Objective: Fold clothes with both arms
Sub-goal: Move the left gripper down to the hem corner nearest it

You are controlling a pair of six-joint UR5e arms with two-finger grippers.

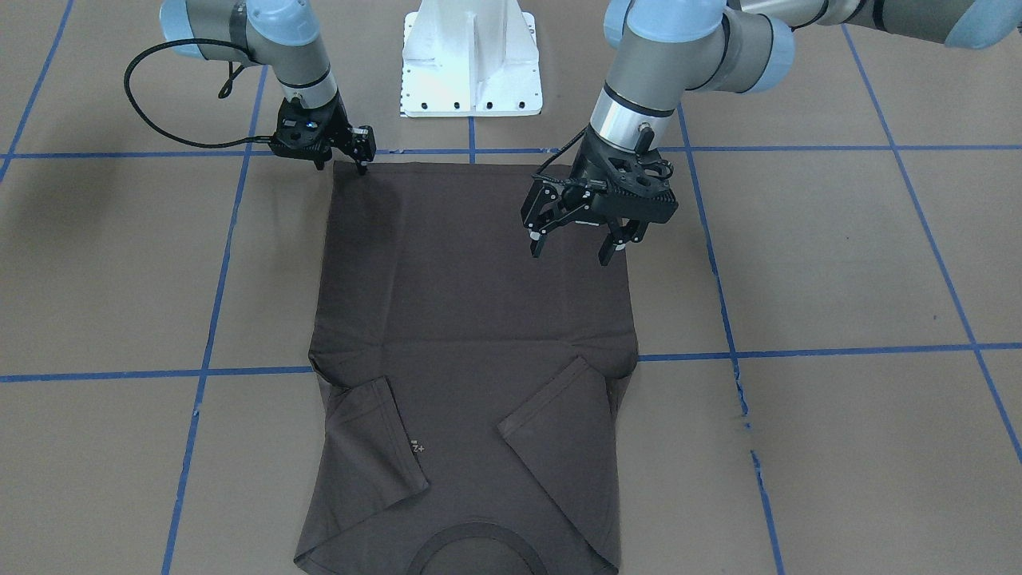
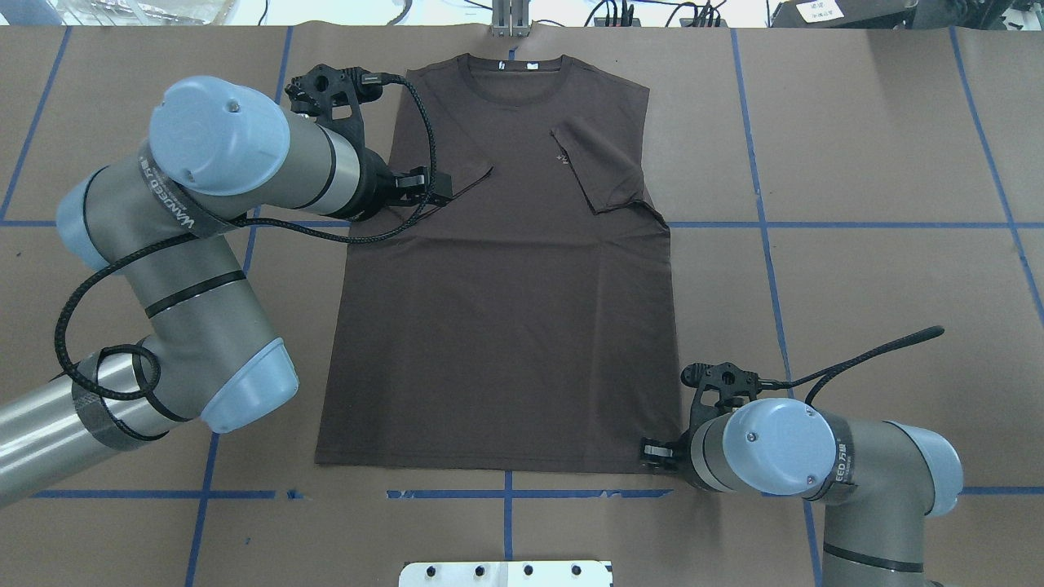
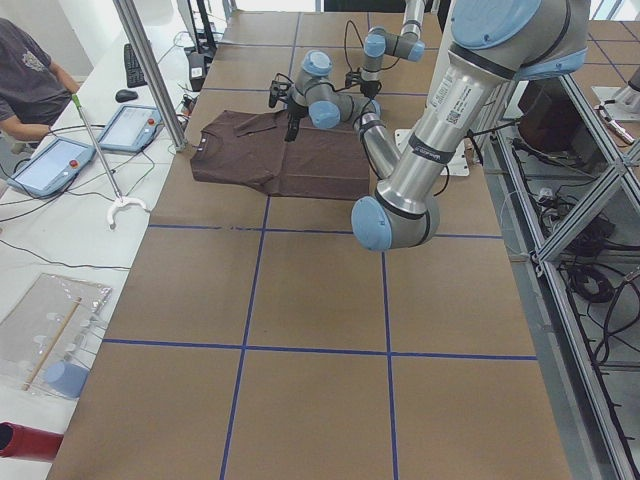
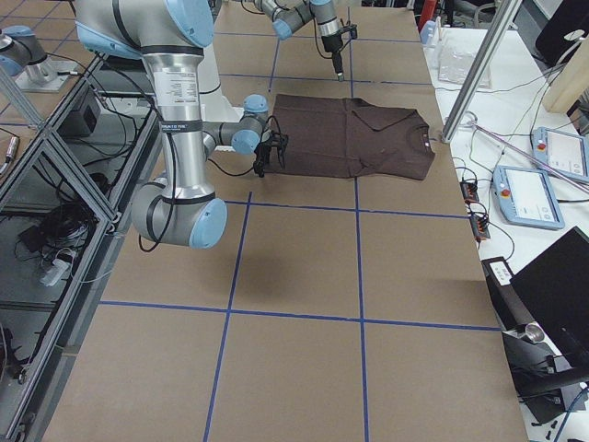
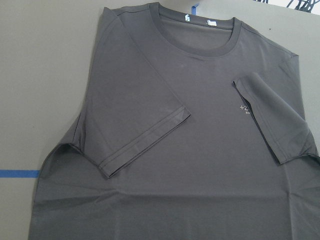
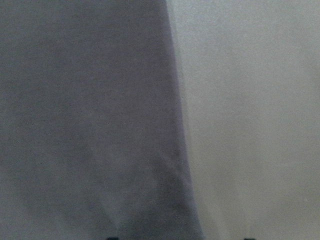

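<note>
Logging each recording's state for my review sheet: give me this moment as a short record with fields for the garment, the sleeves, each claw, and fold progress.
garment: dark brown T-shirt lying flat on the table, front up, collar away from the robot
sleeves: both folded inward onto the chest
left claw: open, raised over the shirt's left half, holding nothing
right claw: low at the hem's right corner, apparently open
fold progress: sleeves in; body not yet folded
</note>
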